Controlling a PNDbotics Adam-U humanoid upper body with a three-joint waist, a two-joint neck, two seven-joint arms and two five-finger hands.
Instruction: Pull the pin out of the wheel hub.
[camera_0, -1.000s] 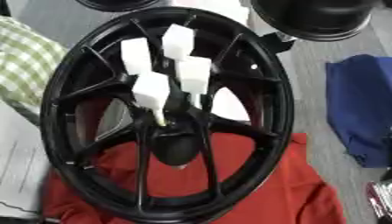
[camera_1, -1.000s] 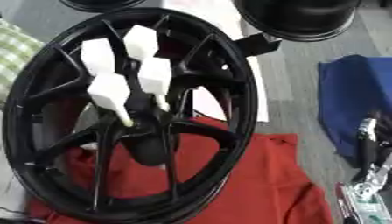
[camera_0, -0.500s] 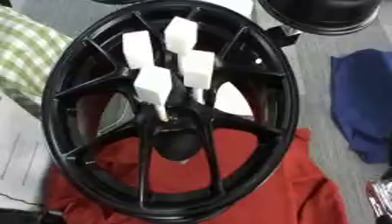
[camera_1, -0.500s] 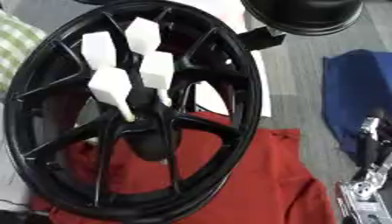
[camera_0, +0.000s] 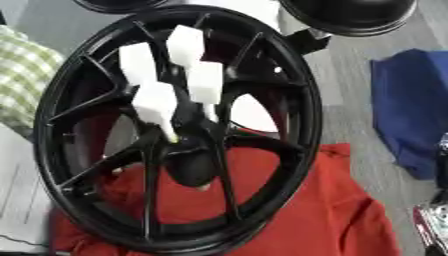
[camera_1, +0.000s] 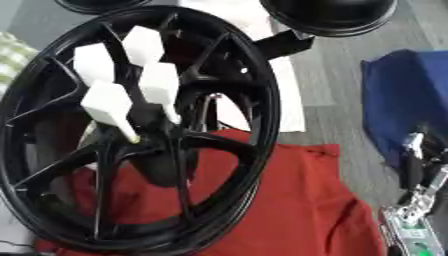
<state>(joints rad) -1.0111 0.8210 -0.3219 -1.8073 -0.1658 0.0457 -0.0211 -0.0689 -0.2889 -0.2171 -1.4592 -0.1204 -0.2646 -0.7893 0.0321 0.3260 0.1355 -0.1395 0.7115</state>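
A black spoked wheel (camera_0: 302, 107) stands tilted on a red cloth (camera_0: 306, 210), filling the left and middle of both views. Several pins with white block heads (camera_0: 157, 102) stick out of its hub (camera_0: 188, 150) on thin shafts, bunched together and leaning up and to the left. No hand touches the pins or the wheel. My right hand (camera_1: 413, 162) rests at the lower right edge of the right eye view with its fingers pointing up and relaxed, well apart from the wheel. My left hand shows in neither view.
A blue cloth (camera_0: 411, 110) lies to the right of the wheel. A green checked cloth (camera_0: 22, 80) is at the left edge. A black round object (camera_0: 350, 15) sits at the top right, with white paper (camera_1: 284, 100) behind the wheel.
The whole picture has shifted a little, so the camera has moved. The pins stay in the hub and my right hand stays at the lower right.
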